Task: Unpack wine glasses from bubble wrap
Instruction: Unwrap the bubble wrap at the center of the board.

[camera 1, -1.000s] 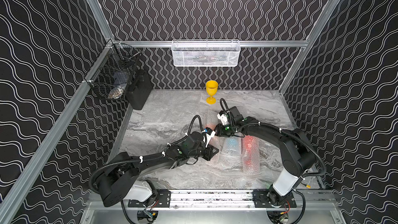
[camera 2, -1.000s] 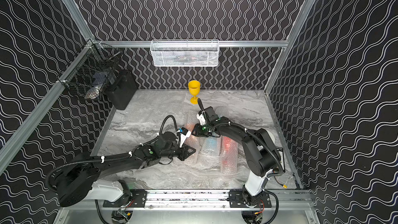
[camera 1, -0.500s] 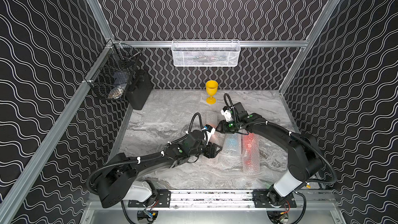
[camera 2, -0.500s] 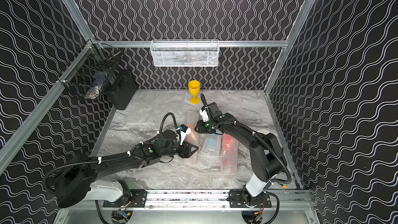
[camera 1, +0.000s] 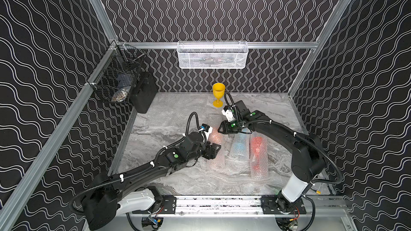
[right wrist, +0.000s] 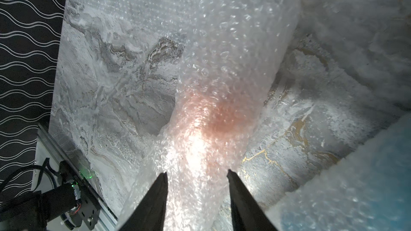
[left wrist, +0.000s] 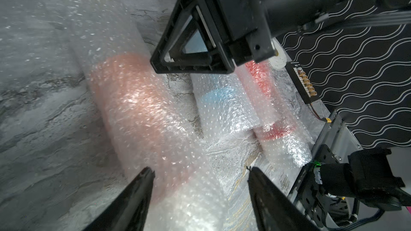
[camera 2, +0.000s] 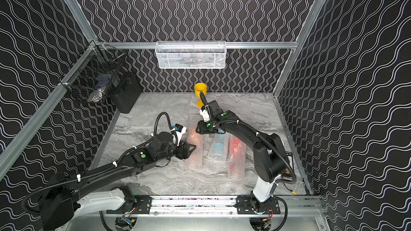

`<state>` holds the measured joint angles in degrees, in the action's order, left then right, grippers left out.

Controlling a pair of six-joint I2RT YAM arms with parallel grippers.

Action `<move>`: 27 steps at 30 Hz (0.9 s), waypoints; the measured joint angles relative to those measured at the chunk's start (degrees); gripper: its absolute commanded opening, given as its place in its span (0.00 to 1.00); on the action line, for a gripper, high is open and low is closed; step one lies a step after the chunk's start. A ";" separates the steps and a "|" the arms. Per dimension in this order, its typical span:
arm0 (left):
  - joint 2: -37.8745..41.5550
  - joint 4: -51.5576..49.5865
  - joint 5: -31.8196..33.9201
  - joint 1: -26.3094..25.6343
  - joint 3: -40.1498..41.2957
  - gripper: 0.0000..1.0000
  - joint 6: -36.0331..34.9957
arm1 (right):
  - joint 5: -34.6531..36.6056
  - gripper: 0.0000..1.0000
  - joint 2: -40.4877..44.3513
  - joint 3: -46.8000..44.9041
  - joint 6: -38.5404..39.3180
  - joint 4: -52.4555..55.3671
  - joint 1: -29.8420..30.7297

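Lying on the marbled table [camera 1: 153, 134], the orange-tinted bubble wrap tube [camera 1: 215, 138] runs from one gripper to the other. The left gripper [left wrist: 199, 171] is released. Its wrist view shows the fingers spread wide astride one end of the tube, one tip at the wrap's edge and the other clear of it. In both top views the gripper body hides that gap.

The right gripper [right wrist: 196, 173] sits at the tube's opposite end, fingers partly apart with wrap between them; whether they pinch it cannot be told.

Beside the left gripper, toward the right arm's base, lie a blue-tinted tube [left wrist: 222, 98] and a red-tinted tube [left wrist: 275, 127], their goblets only blurred colour. Beyond the right gripper stands the bare yellow goblet [camera 1: 218, 93], upright in both top views; the left wrist view cuts it to a sliver of foot.
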<state>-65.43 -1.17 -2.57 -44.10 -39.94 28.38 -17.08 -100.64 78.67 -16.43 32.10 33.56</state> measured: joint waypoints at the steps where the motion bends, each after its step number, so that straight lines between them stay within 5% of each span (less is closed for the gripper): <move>1: 0.66 -1.03 0.48 0.37 -0.09 0.72 0.00 | 0.17 0.47 -0.24 0.44 0.07 0.28 0.26; 14: 2.86 -5.29 0.09 11.02 1.29 0.68 5.79 | 8.74 0.50 -5.11 7.74 1.29 5.73 7.48; 27: -4.76 3.80 -13.97 24.72 8.63 0.67 11.87 | 26.05 0.58 -13.38 17.35 4.48 14.34 16.35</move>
<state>-70.19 2.63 -16.53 -19.38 -31.31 40.25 8.97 -114.02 96.03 -11.94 46.44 49.91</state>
